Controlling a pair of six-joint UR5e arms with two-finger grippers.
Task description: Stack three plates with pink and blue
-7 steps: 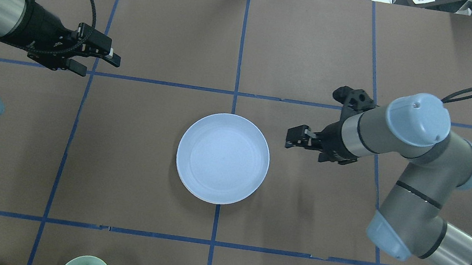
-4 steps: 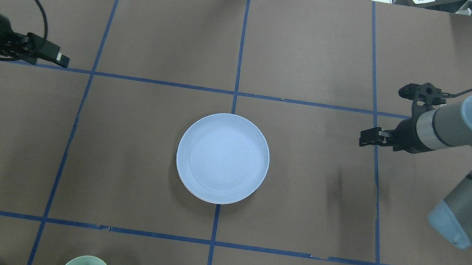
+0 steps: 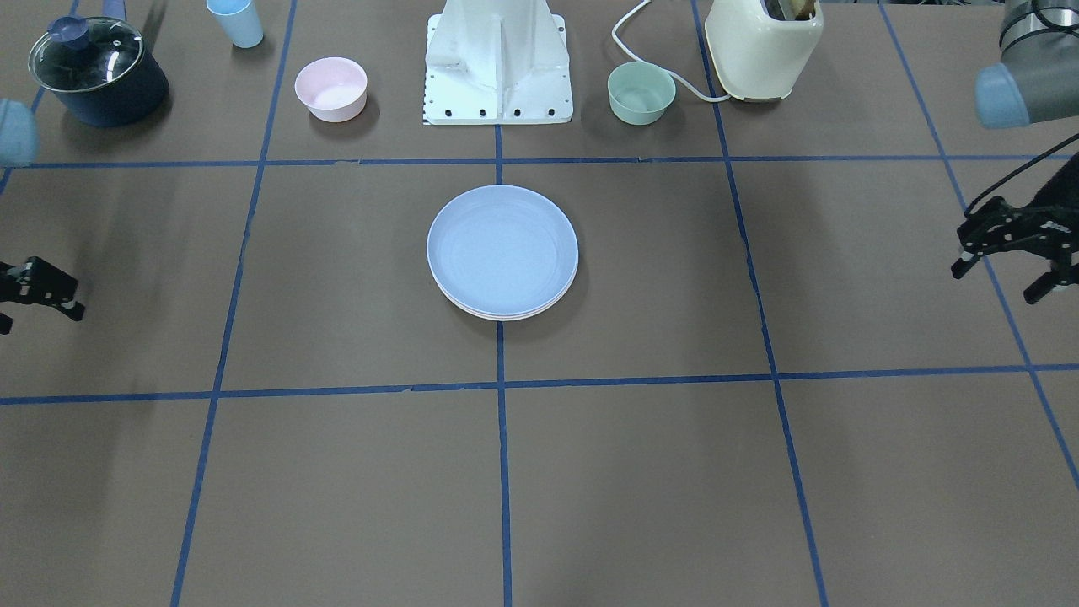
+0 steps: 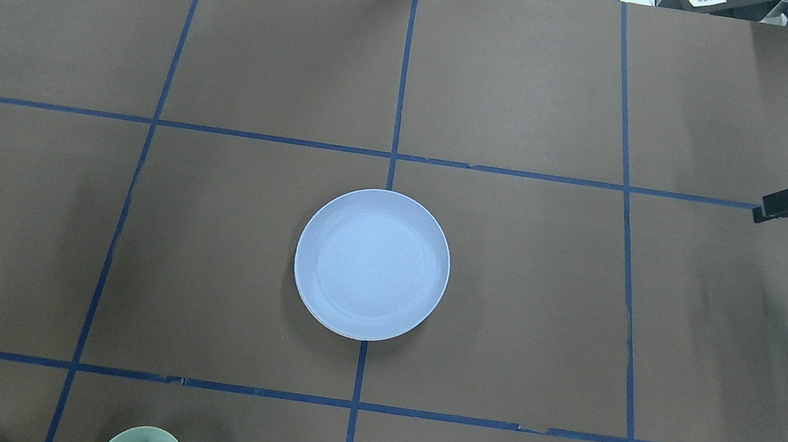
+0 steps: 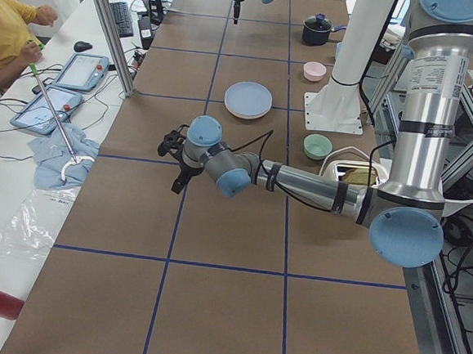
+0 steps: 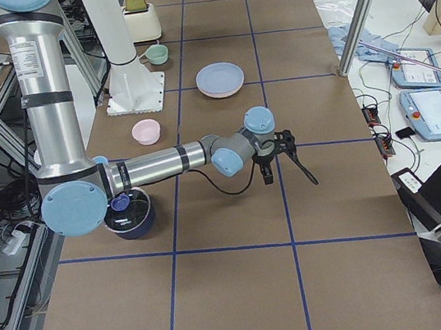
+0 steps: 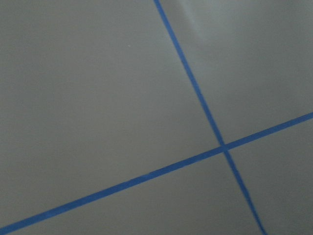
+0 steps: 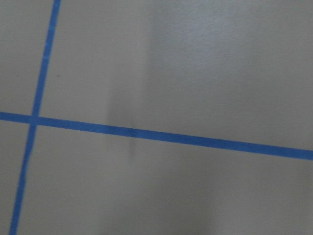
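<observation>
The blue plate [image 3: 502,249] is sitting on top of a stack, midway between the two grippers and well apart from each. Two paler rims [image 3: 504,316] are peeking out beneath its edge; whether either is pink I cannot tell. The left gripper [image 3: 995,284] is hanging over bare table [image 3: 674,464] with its fingers spread and nothing between them. The right gripper [image 3: 40,314] is hanging out on the opposite side of the stack. It is half cut off by the view's edge, but its fingers look parted and are carrying nothing. Both wrist cameras are showing only table and tape lines.

To my eye the stacking is looking finished, so the risk is lying in any further move. An arm swinging low toward the stack could be clipping a rim and sliding these light plates off one another. The lower rims are showing on one side only, so the plates may not be nesting squarely, and a knock to the table could be shifting them.
</observation>
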